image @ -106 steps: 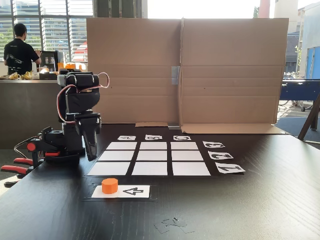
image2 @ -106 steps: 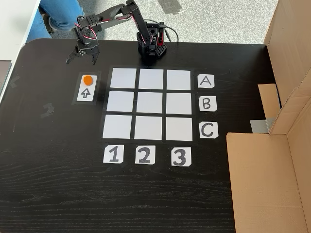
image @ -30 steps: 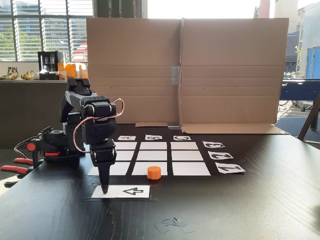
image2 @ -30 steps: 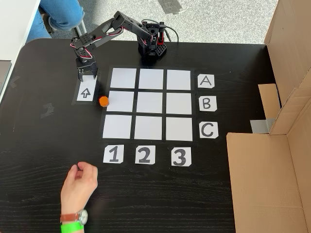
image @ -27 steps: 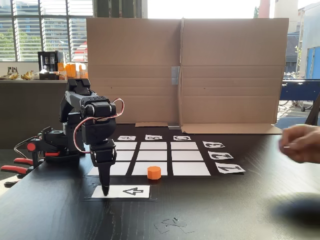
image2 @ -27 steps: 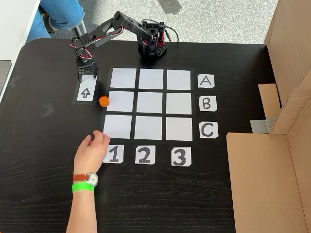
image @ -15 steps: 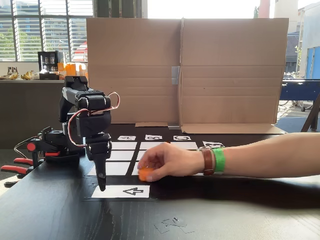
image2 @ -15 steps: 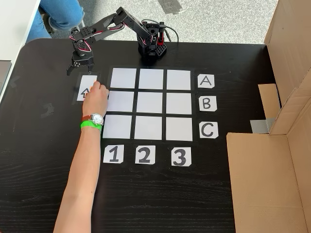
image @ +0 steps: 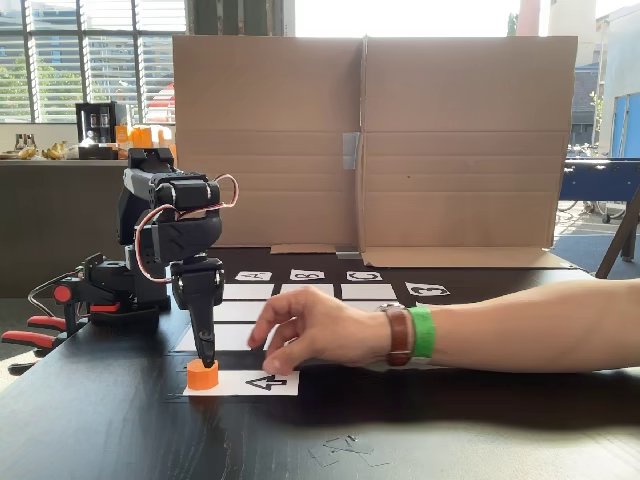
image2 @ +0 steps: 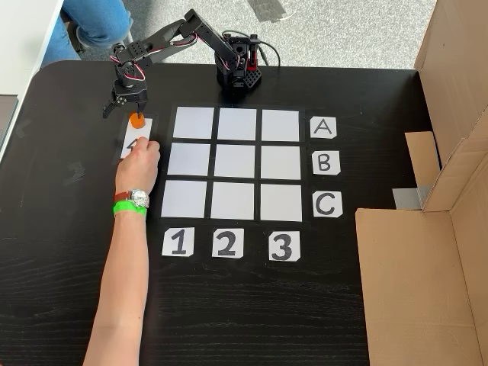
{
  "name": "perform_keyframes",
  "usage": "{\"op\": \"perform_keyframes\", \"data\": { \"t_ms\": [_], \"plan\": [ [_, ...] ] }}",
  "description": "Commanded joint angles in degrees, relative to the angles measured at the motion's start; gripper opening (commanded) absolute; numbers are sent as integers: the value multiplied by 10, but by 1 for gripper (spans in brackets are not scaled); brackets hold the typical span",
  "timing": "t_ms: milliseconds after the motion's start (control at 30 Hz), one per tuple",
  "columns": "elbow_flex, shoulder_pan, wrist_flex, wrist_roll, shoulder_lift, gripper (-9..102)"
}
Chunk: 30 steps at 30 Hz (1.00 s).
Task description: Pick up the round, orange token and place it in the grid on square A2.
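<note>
— Trouble is sitting right under me, isn't it? What are you seeing?

— I am hanging my gripper [image: 206, 358] just above the round, orange token [image: 202, 374], which is resting on the near end of the white arrow card [image2: 136, 138]. From the side my fingers are looking pressed together into one point; from above one jaw is seeming to splay outward. Yet I am open.

— And the hand?

— A person's hand [image: 312, 331] is lying just beside me, on my grid side, with its fingers [image2: 142, 149] covering most of the arrow. A watch [image2: 137, 198] and a green wristband [image: 423, 331] are showing on the wrist.

— What am I risking if I come down now?

— Two things, I am judging. If my open jaws are standing off-centre, I am going to jab the token's top and skid it off the card across the black table [image2: 69, 252]. As they are open, I am possibly clipping those fingers, since they are sitting so near.

— And after a grasp?

— Square A2 [image2: 237, 124], the middle cell of the grid [image2: 280, 202] row beside the A card [image2: 323, 127], is lying well apart from me, past the hand. Swinging low toward it is risking a brush against the knuckles or forearm, jolting the small puck loose.
</note>
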Motion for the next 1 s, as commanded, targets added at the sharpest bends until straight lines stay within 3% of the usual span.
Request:
{"op": "perform_keyframes", "data": {
  "t_ms": [0,133,267,500,633,967],
  "plan": [
    [9,-7,-11,-6,34,43],
    [24,-10,-15,-4,25,46],
    [25,-11,-15,4,16,61],
    [25,-12,4,15,15,74],
    [26,-16,47,25,29,77],
    [35,-7,33,44,94,80]
  ]
}}
